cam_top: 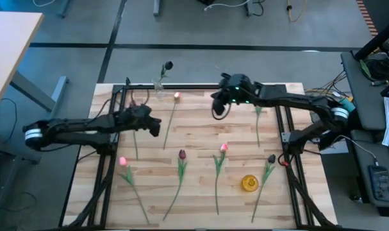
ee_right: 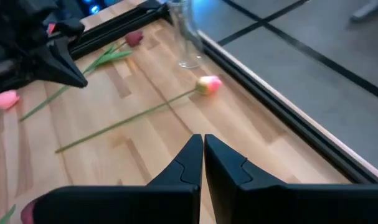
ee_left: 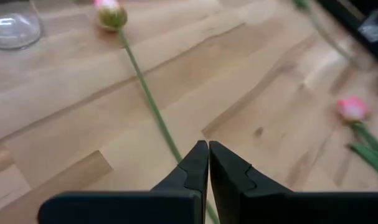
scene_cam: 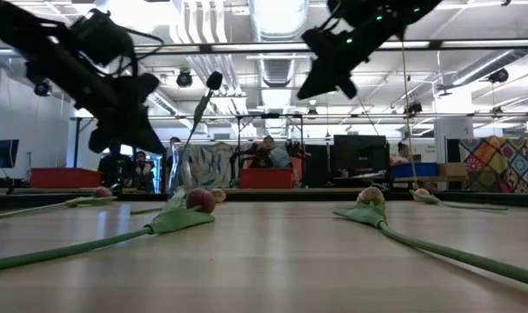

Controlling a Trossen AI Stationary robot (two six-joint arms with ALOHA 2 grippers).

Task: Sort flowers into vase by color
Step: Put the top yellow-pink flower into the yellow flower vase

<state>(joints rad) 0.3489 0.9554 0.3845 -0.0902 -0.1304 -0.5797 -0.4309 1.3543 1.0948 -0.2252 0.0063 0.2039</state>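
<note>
Several tulips lie flat on the wooden table: a pink one [cam_top: 177,96] near the far edge, with its stem running toward the near edge, another pink one [cam_top: 123,160], a maroon one [cam_top: 182,154], a pink one [cam_top: 223,147] and a maroon one [cam_top: 271,158]. A clear glass vase [cam_top: 160,85] at the far edge holds one dark tulip [cam_top: 167,65] upright. My left gripper [cam_top: 154,125] hangs shut above the first pink tulip's stem [ee_left: 148,99]. My right gripper [cam_top: 218,109] hangs shut above bare wood to the right of that tulip [ee_right: 208,84]. Both show raised off the table in the low view.
A small yellow round container [cam_top: 248,183] stands near the table's near right part. Another green stem [cam_top: 258,122] lies by the right arm. Black frame rails [cam_top: 111,160] run along the table's left, right and far sides. People and screens show in the room behind.
</note>
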